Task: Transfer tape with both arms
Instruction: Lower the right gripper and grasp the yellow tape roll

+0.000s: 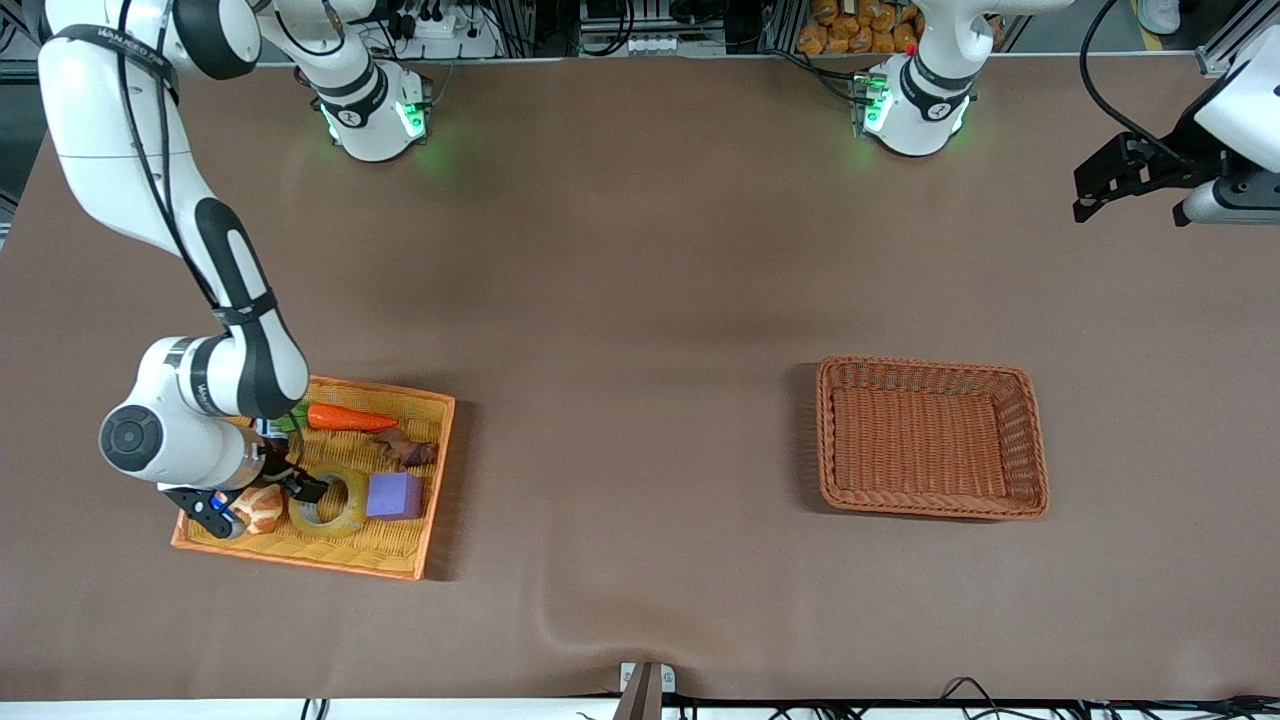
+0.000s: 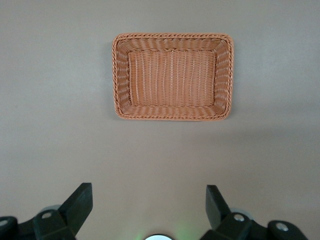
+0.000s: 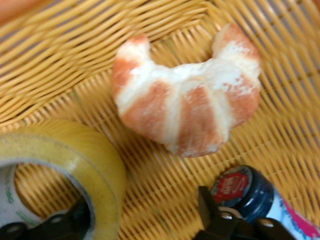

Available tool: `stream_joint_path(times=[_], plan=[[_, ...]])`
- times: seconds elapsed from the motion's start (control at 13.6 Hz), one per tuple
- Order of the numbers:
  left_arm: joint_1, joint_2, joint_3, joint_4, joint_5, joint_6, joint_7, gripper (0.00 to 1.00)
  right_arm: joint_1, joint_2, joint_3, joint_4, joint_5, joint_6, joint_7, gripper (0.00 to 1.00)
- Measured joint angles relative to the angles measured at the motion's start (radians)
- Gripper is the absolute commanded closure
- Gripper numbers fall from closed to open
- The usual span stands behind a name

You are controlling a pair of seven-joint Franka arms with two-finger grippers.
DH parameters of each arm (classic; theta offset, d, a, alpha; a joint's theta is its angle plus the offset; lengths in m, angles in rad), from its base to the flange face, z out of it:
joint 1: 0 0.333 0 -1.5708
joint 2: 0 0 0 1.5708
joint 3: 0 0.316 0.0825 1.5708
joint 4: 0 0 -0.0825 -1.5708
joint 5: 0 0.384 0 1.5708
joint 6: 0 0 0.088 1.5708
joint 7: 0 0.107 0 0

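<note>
The tape (image 1: 330, 508), a yellowish ring with a grey-white core, lies flat in the yellow wicker tray (image 1: 400, 565) at the right arm's end of the table. My right gripper (image 1: 262, 498) is down in the tray and open. One finger is inside the ring and the other is outside it, so the jaws straddle the tape's wall (image 3: 85, 160) with a wide gap left; the right gripper (image 3: 145, 215) is not closed on it. My left gripper (image 1: 1082, 197) waits open and empty, high over the left arm's end of the table, and also shows in its wrist view (image 2: 149, 200).
The tray also holds a croissant (image 3: 187, 100) beside the tape, a dark-capped bottle (image 3: 245, 192), a purple cube (image 1: 393, 495), a carrot (image 1: 345, 418) and a brown piece (image 1: 408, 450). A brown wicker basket (image 1: 930, 505) stands empty toward the left arm's end, also in the left wrist view (image 2: 172, 114).
</note>
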Motion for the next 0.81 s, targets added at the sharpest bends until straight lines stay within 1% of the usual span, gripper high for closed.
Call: stream_joint_path(times=[0.29,0.52,0.66,0.81], plan=[[0.0,0.0,0.001,-0.003,0.0,0.0,0.0,0.0,0.01,-0.024,0.01,0.018,0.0,-0.097,0.003,1.0],[0.001,0.0,0.001,-0.005,0.0,0.001,0.0,0.0,0.011,-0.075,0.01,0.032,0.0,-0.173,0.004,1.0],[0.001,0.0,0.001,-0.007,0.0,0.002,0.0,0.0,0.011,-0.119,0.01,0.065,0.0,-0.248,0.004,1.0],[0.001,0.0,0.001,-0.009,0.0,0.002,0.0,0.0,0.012,-0.15,0.015,0.128,0.0,-0.36,0.004,1.0]])
